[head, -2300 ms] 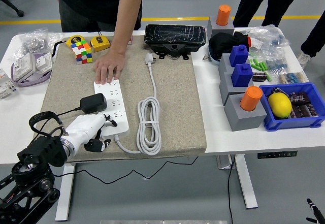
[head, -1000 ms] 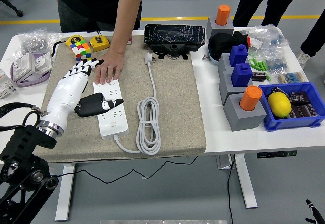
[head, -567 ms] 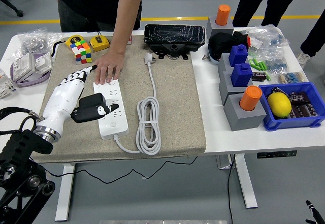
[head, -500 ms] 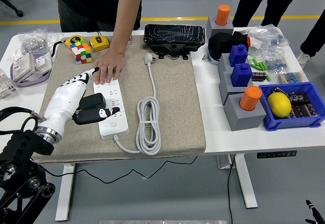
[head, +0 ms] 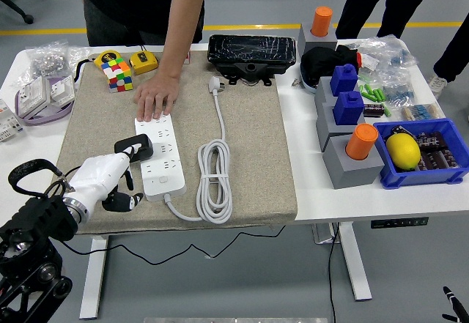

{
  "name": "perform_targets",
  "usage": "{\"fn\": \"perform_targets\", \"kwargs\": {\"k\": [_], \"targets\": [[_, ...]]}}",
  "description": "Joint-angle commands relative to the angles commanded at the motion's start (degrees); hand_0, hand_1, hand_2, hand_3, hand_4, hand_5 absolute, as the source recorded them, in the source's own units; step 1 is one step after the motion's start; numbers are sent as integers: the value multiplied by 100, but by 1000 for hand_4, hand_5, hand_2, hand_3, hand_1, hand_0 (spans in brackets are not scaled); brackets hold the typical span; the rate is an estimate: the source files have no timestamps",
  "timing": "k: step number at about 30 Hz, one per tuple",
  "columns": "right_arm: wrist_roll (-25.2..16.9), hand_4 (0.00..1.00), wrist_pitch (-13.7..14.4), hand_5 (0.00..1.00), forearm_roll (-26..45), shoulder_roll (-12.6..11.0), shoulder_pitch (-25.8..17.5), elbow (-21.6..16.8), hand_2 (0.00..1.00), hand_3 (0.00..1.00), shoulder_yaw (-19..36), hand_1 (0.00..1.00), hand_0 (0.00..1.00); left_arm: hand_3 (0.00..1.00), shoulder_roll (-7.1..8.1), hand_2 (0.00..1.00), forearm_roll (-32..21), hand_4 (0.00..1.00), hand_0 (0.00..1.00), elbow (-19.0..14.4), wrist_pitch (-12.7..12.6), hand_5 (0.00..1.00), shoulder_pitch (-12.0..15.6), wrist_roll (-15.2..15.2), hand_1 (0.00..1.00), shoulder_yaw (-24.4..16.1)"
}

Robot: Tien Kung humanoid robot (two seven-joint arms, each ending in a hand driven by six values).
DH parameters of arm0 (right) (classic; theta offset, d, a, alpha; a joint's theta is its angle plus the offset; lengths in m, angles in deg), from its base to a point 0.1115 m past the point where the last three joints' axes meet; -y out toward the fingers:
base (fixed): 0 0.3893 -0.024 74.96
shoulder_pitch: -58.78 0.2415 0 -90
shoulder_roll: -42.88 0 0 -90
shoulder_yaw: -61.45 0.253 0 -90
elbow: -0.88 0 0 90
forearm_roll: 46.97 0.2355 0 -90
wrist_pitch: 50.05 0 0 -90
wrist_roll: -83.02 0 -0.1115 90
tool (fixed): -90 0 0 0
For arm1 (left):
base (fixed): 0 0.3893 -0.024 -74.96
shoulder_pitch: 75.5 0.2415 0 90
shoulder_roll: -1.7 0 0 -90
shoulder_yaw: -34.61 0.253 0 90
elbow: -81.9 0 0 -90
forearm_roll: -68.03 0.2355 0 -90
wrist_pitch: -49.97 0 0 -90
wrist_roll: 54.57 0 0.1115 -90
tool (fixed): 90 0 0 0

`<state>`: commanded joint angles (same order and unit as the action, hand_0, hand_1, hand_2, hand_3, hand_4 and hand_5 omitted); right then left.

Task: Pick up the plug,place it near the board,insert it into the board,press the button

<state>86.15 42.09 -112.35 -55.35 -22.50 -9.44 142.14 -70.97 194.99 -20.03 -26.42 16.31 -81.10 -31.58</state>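
Note:
A black plug adapter [head: 134,147] sits on the left side of the white power board [head: 159,156], which lies on the beige mat [head: 249,154]. Its thin black cord runs off to the left. My left hand [head: 117,185], white with black fingertips, hangs just in front of the adapter and near the board's front left corner. It is touching the adapter, with loosely bent fingers holding nothing. A person's hand [head: 154,102] lies flat on the board's far end.
The board's white cable lies coiled [head: 215,180] to its right, ending in a white plug [head: 215,85]. A colour cube [head: 117,74], a black box [head: 253,53], grey blocks with orange cylinders [head: 361,142] and a blue bin [head: 421,158] with a lemon stand around.
My left hand, earlier stretched out over the adapter and the board, has drawn back toward the table's near edge. The adapter stays on the board. The person's hand has not moved.

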Motion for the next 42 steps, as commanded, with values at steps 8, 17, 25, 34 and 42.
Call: {"fn": "perform_targets", "kwargs": {"k": [8, 17, 25, 34, 42], "targets": [[4, 998, 1, 998, -23, -12, 4, 0, 736, 776, 25, 758, 816, 991, 121, 136, -249, 500, 157, 0, 79, 2, -1, -22, 36, 282], [1, 998, 0, 998, -28, -9, -1, 0, 736, 775, 34, 758, 815, 989, 126, 137, -310, 530, 155, 0, 140, 2, -71, -41, 35, 449], [-2, 998, 3, 998, -33, -1, -18, 0, 736, 776, 43, 758, 816, 965, 124, 140, -292, 561, 155, 0, 206, 2, -47, -42, 37, 411], [-4, 998, 8, 998, -23, 11, -31, 0, 736, 776, 43, 758, 816, 950, 137, 143, -334, 595, 154, 0, 238, 2, -30, 0, 40, 471], [-1, 998, 7, 998, -26, 16, -48, 0, 736, 777, 35, 758, 816, 946, 139, 143, -353, 590, 154, 0, 197, 2, -37, 57, 39, 507]]}}
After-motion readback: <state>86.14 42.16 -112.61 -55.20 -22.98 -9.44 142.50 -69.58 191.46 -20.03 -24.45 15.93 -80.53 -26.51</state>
